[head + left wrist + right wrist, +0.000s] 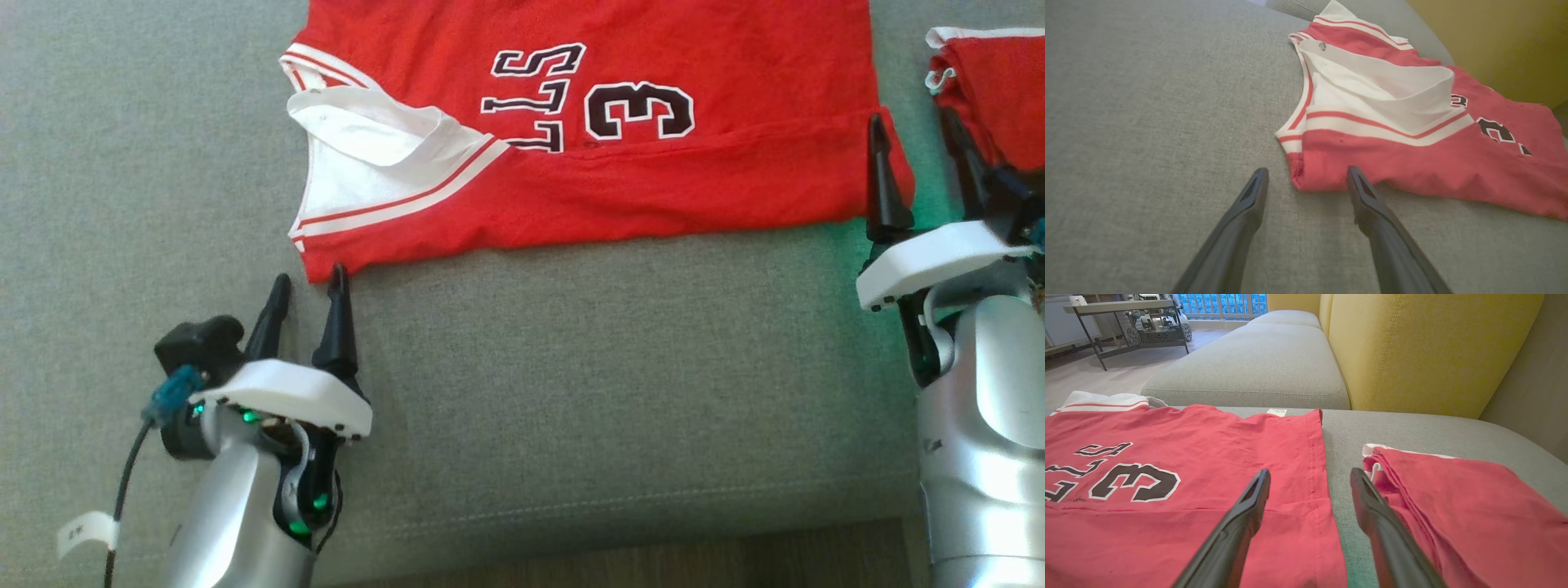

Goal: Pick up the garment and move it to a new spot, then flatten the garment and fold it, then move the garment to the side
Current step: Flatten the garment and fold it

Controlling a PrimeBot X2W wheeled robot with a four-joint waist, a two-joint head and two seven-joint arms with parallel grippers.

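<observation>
On sofa [571, 367]: jersey [653, 163], likely limp, light; left gripper [309, 279], right gripper [912, 118] spread at its 7 and 4 o'clock corners; pinch there.

Printed on the red jersey [735, 180], black with white outline: numeral "3" [641, 110] and, beside it, letters "LLS" [531, 98], the first letter partly under a fold. Turned sideways in the head view; the "3" legible again in the right wrist view. On the small white tag [1276, 412] at the hem and the white label [86, 535] on the cable [121, 490]: marks too small to read.
</observation>
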